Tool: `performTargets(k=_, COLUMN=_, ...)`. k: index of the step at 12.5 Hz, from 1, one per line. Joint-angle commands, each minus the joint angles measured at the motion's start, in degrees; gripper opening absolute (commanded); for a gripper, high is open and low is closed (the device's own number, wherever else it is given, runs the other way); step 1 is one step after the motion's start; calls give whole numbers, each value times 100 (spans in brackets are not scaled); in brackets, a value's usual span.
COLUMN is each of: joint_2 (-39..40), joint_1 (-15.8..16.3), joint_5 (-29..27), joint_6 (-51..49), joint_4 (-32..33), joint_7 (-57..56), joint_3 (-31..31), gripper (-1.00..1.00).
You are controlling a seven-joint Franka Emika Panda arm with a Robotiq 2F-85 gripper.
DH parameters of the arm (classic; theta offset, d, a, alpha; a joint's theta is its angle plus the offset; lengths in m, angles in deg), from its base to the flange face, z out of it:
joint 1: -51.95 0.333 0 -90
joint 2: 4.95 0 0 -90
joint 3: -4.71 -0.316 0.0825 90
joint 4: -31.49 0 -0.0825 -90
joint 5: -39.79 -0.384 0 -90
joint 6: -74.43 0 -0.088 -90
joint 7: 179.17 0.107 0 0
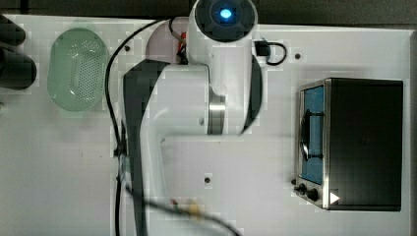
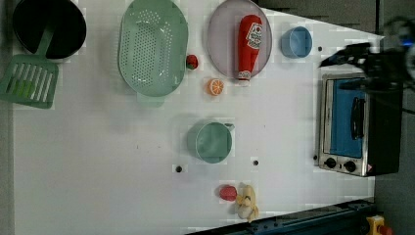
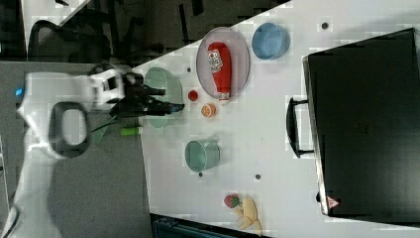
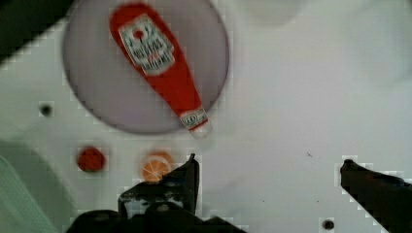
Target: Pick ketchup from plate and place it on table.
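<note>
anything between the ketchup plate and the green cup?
Left view: an orange slice lies on the table between the plate and the green cup, near the ketchup cap. Otherwise bare.

Lighting is bright and even; the flat white counter reads near overexposed, with only faint, soft shadows beneath objects. All pictures show blocky compression artefacts along edges. In the left view the dark pincer is smeared by motion blur. In the wrist view the slim red squeeze ketchup bottle has a soft, unreadable label, and the near dark fingers are out of focus.
</note>
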Motion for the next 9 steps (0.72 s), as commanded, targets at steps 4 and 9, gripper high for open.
performTargets(k=4, joint_2=1125, joint_1=137, joint_5=292, joint_6=148, joint_4=-775, joint_7=-1572, joint_3=-143, gripper=100)
performTargets(k=9, joint_2=2143, joint_1=415, joint_5=696, joint_6=782, joint_4=-1399, joint_7=-1912, joint_3=-142, gripper=100)
